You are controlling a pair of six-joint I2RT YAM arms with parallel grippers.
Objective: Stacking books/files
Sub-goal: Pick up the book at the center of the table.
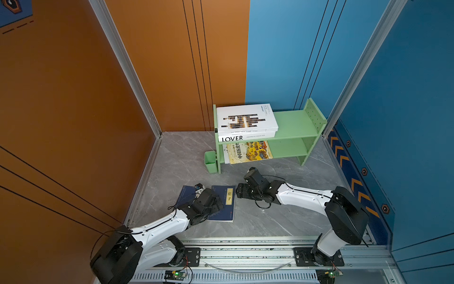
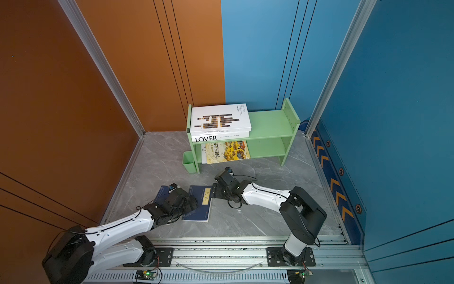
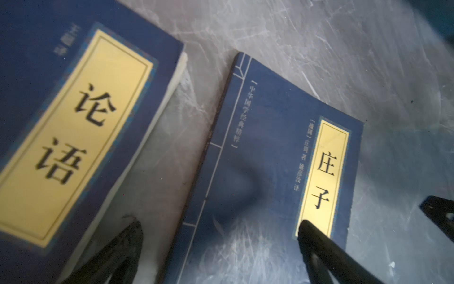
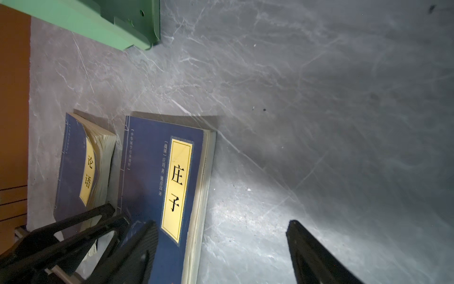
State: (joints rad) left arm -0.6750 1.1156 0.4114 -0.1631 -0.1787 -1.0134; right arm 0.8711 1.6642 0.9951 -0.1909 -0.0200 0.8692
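Two navy yellow-labelled books lie side by side on the grey table: one (image 1: 227, 212) (image 3: 265, 152) (image 4: 152, 186) on the right, its mate (image 1: 186, 194) (image 3: 81, 118) (image 4: 76, 172) on the left. My left gripper (image 1: 218, 204) (image 3: 221, 246) hovers open over the right one, one finger above the gap between the books, the other above the yellow label. My right gripper (image 1: 239, 193) (image 4: 221, 246) is open astride that book's page edge, one finger over the cover, one over bare table. On the green shelf (image 1: 294, 123) a white barred book (image 1: 245, 118) lies on the LOVER book (image 1: 245, 137); a yellow picture book (image 1: 248, 151) lies below.
A small green cup (image 1: 211, 161) hangs at the shelf's left foot. Orange and blue walls close in the table at the back and both sides. The right halves of both shelf boards (image 2: 267, 123) carry nothing. The arms' rail (image 1: 245, 255) runs along the front edge.
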